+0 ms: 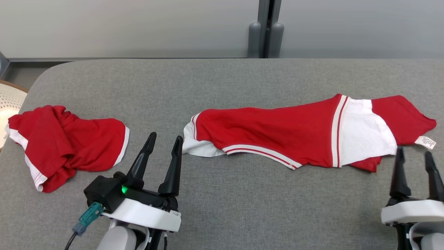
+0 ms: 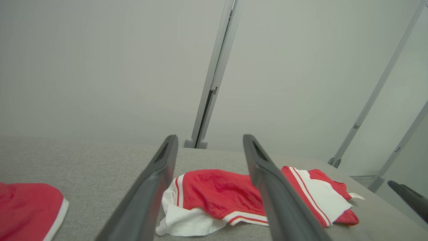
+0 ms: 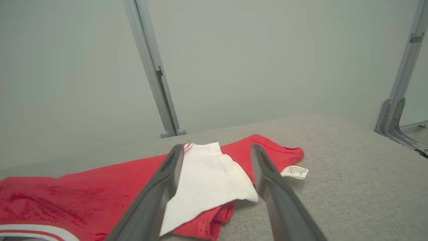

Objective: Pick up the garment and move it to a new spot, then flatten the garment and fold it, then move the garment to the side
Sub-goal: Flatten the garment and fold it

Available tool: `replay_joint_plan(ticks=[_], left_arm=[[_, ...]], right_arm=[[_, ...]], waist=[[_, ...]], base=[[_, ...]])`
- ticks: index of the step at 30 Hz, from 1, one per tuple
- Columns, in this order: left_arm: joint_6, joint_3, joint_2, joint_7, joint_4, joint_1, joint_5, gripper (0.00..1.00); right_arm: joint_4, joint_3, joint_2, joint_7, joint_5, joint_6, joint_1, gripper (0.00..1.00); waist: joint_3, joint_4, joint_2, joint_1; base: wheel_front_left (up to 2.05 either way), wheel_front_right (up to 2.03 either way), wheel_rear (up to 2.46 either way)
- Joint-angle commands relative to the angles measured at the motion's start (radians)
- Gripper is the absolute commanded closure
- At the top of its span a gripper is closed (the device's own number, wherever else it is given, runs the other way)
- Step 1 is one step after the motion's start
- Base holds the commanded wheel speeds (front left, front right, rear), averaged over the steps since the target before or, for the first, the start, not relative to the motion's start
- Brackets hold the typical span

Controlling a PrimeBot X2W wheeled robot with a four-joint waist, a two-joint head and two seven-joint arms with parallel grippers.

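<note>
A red and white garment (image 1: 295, 133) lies stretched in a long strip across the middle and right of the grey table (image 1: 222, 80). It has white stripes and a small white label (image 1: 425, 142) at its right end. My left gripper (image 1: 164, 139) is open, its tips just left of the garment's white left end (image 2: 187, 214). My right gripper (image 1: 415, 155) is open too, hovering near the garment's right end (image 3: 207, 180), just in front of the label (image 3: 295, 171). Neither gripper holds anything.
A second red and white garment (image 1: 66, 144) lies crumpled at the table's left end, and shows in the left wrist view (image 2: 30, 211) as well. A pale round object (image 1: 8, 104) sits beyond the left table edge. A grey post (image 1: 265, 29) stands behind the table.
</note>
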Motion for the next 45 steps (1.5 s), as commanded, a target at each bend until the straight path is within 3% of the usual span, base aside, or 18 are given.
replay_joint_plan(ticks=[1, 9, 14, 23, 24, 25, 26, 33, 45], left_arm=[[-0.001, -0.002, 0.003, 0.0, 0.001, -0.022, 0.009, 0.0], [-0.002, -0.025, 0.003, 0.0, 0.009, -0.054, -0.007, 0.0], [-0.001, -0.037, 0.004, 0.0, 0.015, -0.074, -0.012, 0.0], [-0.001, -0.035, 0.004, 0.0, 0.022, -0.081, -0.004, 0.0], [-0.002, -0.036, 0.003, 0.0, 0.022, -0.081, -0.002, 0.0], [-0.001, -0.036, 0.004, 0.0, 0.024, -0.079, 0.0, 0.0], [-0.002, -0.036, 0.004, 0.0, 0.025, -0.077, 0.001, 0.0], [-0.001, -0.036, 0.004, 0.0, 0.032, -0.068, 0.003, 0.0], [-0.001, -0.027, 0.004, 0.0, 0.034, -0.036, -0.022, 0.0]], right_arm=[[0.033, -0.025, -0.003, 0.003, 0.014, 0.0, -0.02, 0.0], [0.238, -0.13, -0.002, 0.056, 0.105, 0.0, -0.155, 0.0], [0.348, -0.191, -0.002, 0.057, 0.093, 0.0, -0.223, 0.0], [0.458, -0.238, 0.001, 0.028, 0.111, 0.0, -0.289, 0.0], [0.462, -0.24, 0.001, 0.025, 0.108, 0.0, -0.294, 0.33], [0.464, -0.235, 0.003, 0.015, 0.107, 0.0, -0.304, 0.95], [0.463, -0.229, 0.003, 0.012, 0.108, 0.0, -0.308, 1.0], [0.39, -0.192, -0.003, -0.004, 0.087, 0.0, -0.289, 1.0], [0.133, -0.124, -0.003, 0.031, 0.072, 0.0, -0.204, 1.0]], waist=[[0.015, 0.008, 0.0, 0.0], [0.096, 0.051, 0.0, 0.0], [0.131, 0.08, 0.0, 0.0], [0.144, 0.097, 0.0, 0.0], [0.144, 0.096, 0.0, 0.0], [0.141, 0.093, 0.0, 0.0], [0.138, 0.091, 0.0, 0.0], [0.106, 0.068, 0.0, 0.0], [0.042, 0.068, 0.0, 0.0]], base=[[0.0, 0.0, 0.0], [0.0, 0.0, 0.0], [0.0, 0.0, 0.0], [0.0, 0.0, 0.0], [0.0, 0.0, 0.0], [0.0, 0.0, 0.0], [0.0, 0.0, 0.0], [0.0, 0.0, 0.0], [0.0, 0.0, 0.0]])
